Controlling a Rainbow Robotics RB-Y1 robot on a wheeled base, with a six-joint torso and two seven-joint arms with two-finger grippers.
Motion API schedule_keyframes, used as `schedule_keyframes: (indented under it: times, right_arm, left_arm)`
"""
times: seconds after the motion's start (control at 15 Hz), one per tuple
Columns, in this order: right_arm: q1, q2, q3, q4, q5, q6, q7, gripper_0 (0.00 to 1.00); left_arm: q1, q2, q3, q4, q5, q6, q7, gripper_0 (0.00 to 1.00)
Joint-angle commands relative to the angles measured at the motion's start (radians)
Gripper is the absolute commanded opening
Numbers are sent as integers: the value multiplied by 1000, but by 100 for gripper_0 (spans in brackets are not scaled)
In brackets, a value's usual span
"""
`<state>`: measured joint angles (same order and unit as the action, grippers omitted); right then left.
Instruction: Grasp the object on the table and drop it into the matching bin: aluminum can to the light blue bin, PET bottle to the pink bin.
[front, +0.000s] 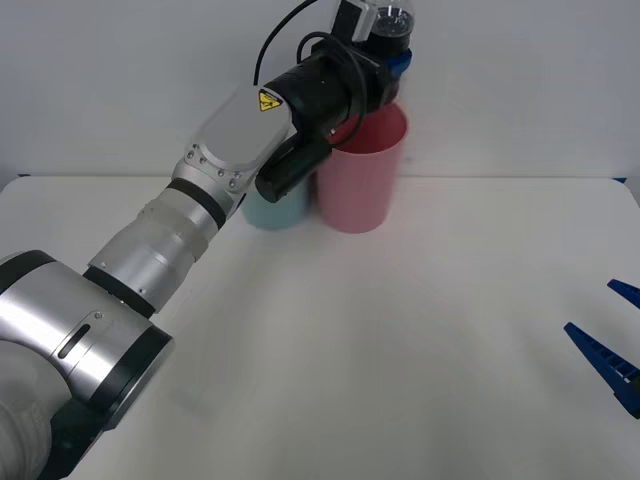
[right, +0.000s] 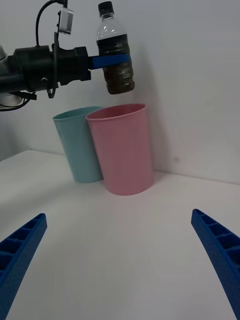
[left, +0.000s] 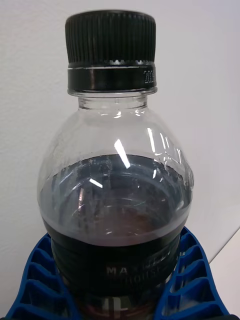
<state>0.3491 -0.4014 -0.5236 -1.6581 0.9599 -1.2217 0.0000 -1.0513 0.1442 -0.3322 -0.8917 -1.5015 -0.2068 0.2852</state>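
A: Which step is this?
B: The drop. The left claw grips the bottle upright above the pink bin.
A: Next?
B: Probably just let go. The right claw hangs open over the table.

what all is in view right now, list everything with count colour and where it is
bottle: 1, clear with dark liquid and a black cap, upright in the air above the pink bin, clamped by the left gripper
pink bin: 1, pink, standing at the far side of the table, next to the light blue bin
light blue bin: 1, pale blue, standing at the far side of the table, on the pink bin's left
table: 1, white, in front of the robot
left gripper: 1, blue jaws shut around the bottle's middle, raised over the pink bin
right gripper: 1, blue jaws spread open, raised over the table's right side
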Motion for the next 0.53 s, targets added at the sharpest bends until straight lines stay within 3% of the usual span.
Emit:
schedule_keyframes:
  times: [0.07,0.33,0.53]
  right_arm:
    - [0,0,0,0,0,0,0,100]
    - [0,0,0,0,0,0,0,100]
    - [0,0,0,0,0,0,0,100]
  left_arm:
    - [-3,6,-1,-1,-6,0,-15,100]
    - [-3,29,-1,-3,17,-10,-17,100]
    - [-1,78,-1,-16,70,-83,-15,100]
